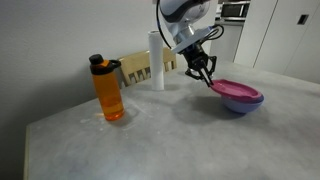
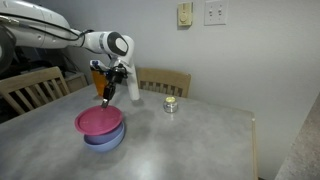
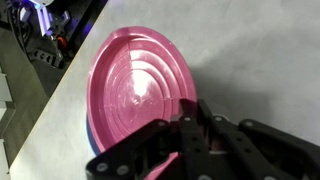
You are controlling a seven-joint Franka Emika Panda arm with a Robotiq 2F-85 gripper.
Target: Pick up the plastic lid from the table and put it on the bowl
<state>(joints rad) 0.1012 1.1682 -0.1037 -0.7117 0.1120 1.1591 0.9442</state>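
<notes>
The magenta-pink plastic lid (image 1: 235,90) lies on top of the periwinkle-blue bowl (image 1: 240,104), on the grey stone-like table (image 1: 180,140). In an exterior view the lid (image 2: 98,122) covers part of the bowl (image 2: 105,140), slightly tilted. My gripper (image 1: 209,80) is at the lid's edge, fingers closed together on the rim; it also shows in an exterior view (image 2: 106,101). In the wrist view the lid (image 3: 135,85) fills the left, a blue sliver of bowl (image 3: 88,138) shows under it, and the gripper (image 3: 193,118) pinches the rim.
An orange bottle (image 1: 108,90) with a black cap stands on the table away from the bowl. A white cylinder (image 1: 157,60) and wooden chairs (image 2: 165,80) are at the table's far edge. A small metal tin (image 2: 171,104) sits near the chair.
</notes>
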